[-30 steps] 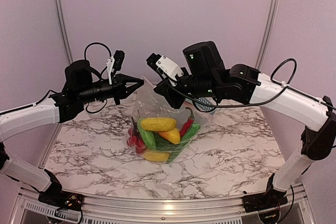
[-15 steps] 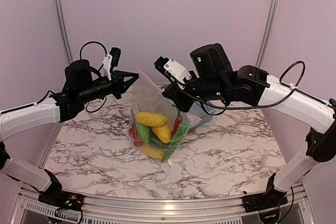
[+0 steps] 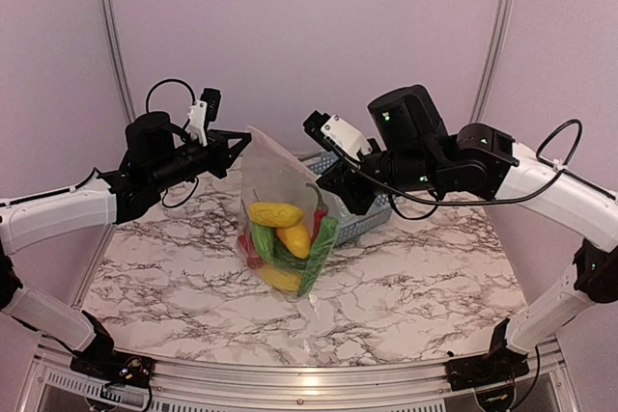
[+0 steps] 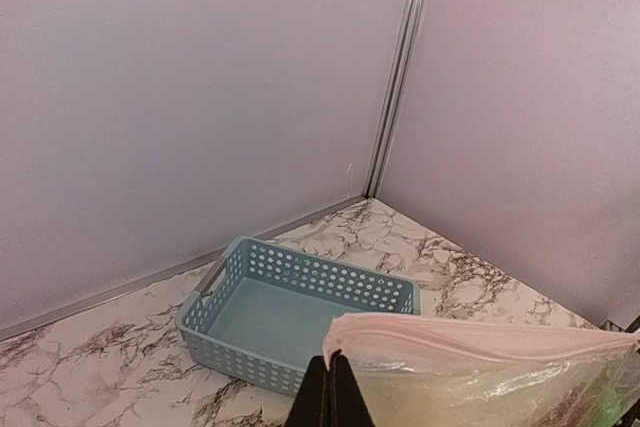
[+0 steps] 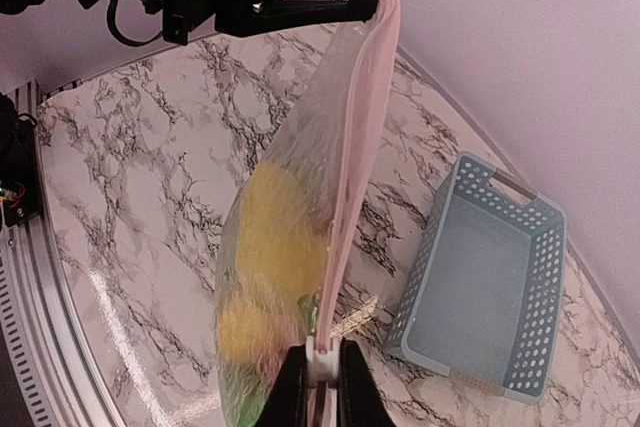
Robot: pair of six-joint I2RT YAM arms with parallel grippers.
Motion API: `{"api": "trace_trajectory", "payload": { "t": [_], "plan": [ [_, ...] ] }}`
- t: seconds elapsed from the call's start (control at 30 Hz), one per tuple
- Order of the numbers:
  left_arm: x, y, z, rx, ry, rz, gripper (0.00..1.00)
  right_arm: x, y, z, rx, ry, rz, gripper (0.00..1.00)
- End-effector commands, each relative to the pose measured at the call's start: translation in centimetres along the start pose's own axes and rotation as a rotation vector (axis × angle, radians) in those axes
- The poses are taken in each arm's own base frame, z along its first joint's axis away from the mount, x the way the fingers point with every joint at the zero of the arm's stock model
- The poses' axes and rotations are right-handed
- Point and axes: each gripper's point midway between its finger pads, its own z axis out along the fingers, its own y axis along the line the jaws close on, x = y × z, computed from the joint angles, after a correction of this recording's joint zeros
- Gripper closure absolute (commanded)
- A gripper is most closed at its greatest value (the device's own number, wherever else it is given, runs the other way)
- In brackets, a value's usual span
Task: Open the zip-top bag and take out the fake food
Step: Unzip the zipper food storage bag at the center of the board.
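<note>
Large clear crinkly zip-top bag (image 3: 275, 176) hangs stretched between both arms: left end effector (image 4: 328, 389) clamped shut on one zip-strip corner, right end effector (image 5: 318, 377) pinching the other. Colourful plastic toy produce (image 3: 280, 236) sits low inside, beneath them.

Basket (image 3: 364, 225) just behind hanging bag (image 3: 288, 198)

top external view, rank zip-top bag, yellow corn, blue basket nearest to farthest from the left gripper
1. zip-top bag, its top corner pinched by the left gripper.
2. yellow corn, inside the bag, lower down.
3. blue basket, to the right, behind the bag.
</note>
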Motion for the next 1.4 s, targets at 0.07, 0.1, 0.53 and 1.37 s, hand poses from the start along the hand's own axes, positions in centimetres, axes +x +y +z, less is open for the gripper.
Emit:
{"api": "trace_trajectory", "payload": {
  "t": [0.07,0.1,0.53,1.37],
  "plan": [
    [-1.1,5.2,-0.4,-0.202,-0.054,-0.011,1.0,2.5,0.6,-2.8,-0.044,0.075,0.044,0.98],
    [-1.2,5.1,-0.4,-0.201,-0.056,-0.011,1.0,2.8,0.7,-2.9,-0.051,0.084,0.049,0.98],
    [-1.0,4.5,-0.7,-0.14,-0.066,-0.008,1.0,5.6,1.2,-4.0,-0.071,0.153,0.102,0.96],
    [-0.2,-3.6,-1.1,0.336,-0.053,0.072,1.0,-4.2,-1.6,-4.8,0.04,-0.036,0.077,0.33]
  ]
}}
